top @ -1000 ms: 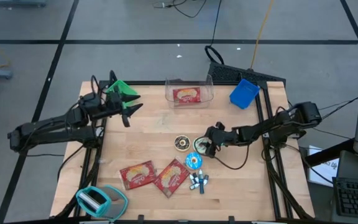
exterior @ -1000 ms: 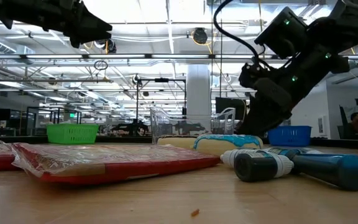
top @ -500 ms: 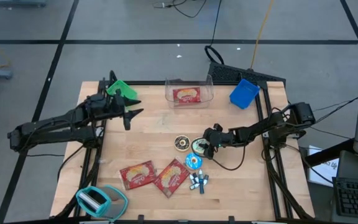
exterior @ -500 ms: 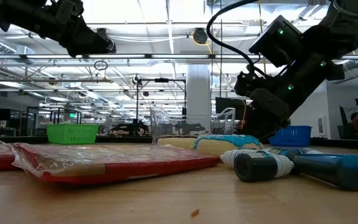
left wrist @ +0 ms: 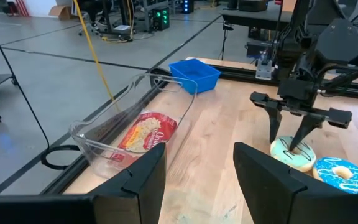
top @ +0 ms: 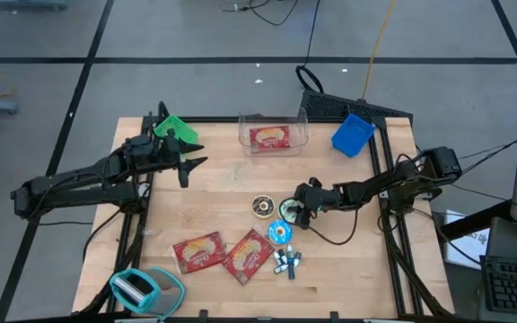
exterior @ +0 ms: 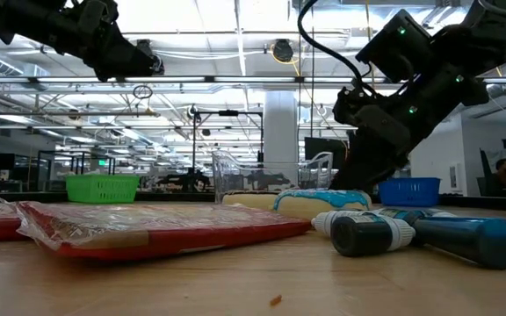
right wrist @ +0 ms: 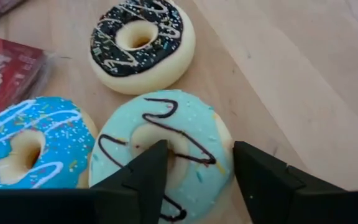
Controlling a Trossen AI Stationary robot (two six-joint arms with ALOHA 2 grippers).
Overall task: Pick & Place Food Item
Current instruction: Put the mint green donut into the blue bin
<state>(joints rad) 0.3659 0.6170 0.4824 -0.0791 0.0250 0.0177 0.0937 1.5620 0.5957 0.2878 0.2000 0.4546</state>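
Note:
Three doughnuts lie flat on the table: a mint one with brown zigzag icing (right wrist: 185, 124), a chocolate one (right wrist: 143, 43) and a blue one (right wrist: 30, 143). My right gripper (right wrist: 197, 152) is down on the mint doughnut (top: 289, 210), open, its fingers astride the ring. My left gripper (top: 194, 169) hangs open and empty above the table's far left part. A clear container (top: 243, 135) at the far edge holds a red food packet (top: 269, 137). Two more red packets (top: 197, 251) lie near the front. My right gripper has one finger (right wrist: 145, 180) at the mint doughnut's hole and the other (right wrist: 266, 180) outside its rim (right wrist: 227, 140), the ring's wall between them. It comes slanting down from the table's right. The doughnut rests flat on the table. Whether the pads press the wall, I cannot tell.
A blue bin (top: 353, 135) stands at the far right corner and a green basket (top: 176, 128) at the far left. Small blue-and-white cylinders (top: 287, 262) lie near the blue doughnut (top: 280, 233). A teal tape dispenser (top: 142, 287) sits at the front left corner.
My left gripper has tipped a little downward and sunk slightly above the table's far left part. The doughnuts and packets lie where they were.

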